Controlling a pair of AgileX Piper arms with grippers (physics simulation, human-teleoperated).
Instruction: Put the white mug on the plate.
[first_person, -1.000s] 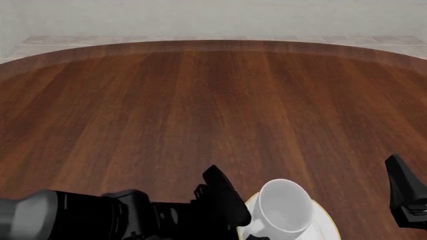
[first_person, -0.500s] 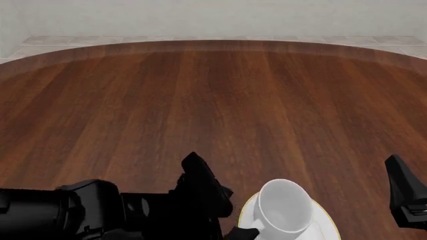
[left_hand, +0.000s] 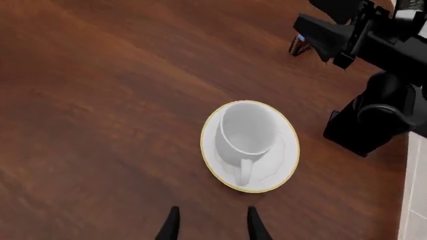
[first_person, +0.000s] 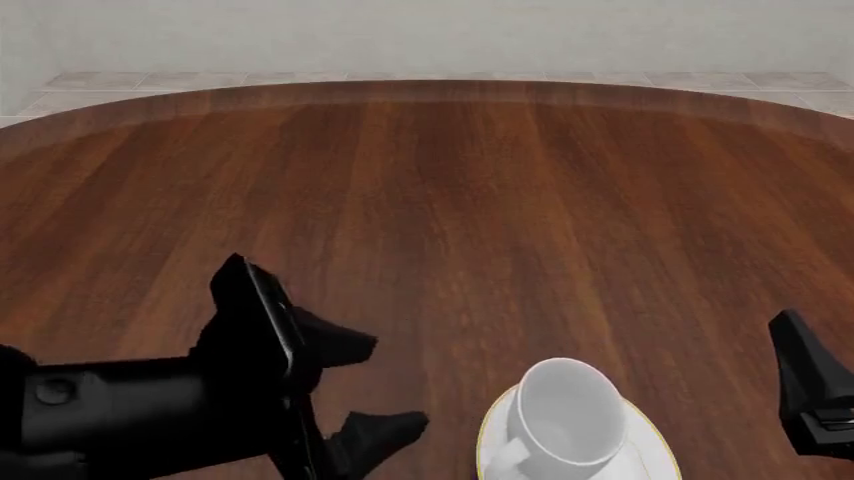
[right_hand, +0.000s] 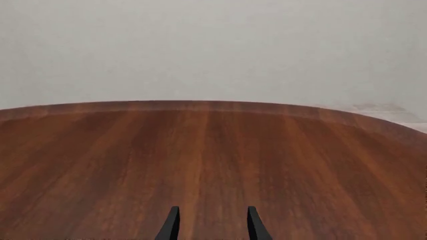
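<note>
White on white, the white mug (left_hand: 245, 131) stands upright inside the plate (left_hand: 285, 157), its handle turned toward the left hand (left_hand: 212, 225), whose fingers are spread with nothing between them. In the front view that hand (first_person: 358, 388) hangs above the dark wooden worktop (first_person: 441, 200), beside the plate and apart from it. The right hand (right_hand: 211, 225) points out over bare wood, fingers spread too, well off from the mug on its other side. Judging by this, the placing is done and the step in hand is the retreat; the next move calls only for drawing the left arm away without brushing the handle.
</note>
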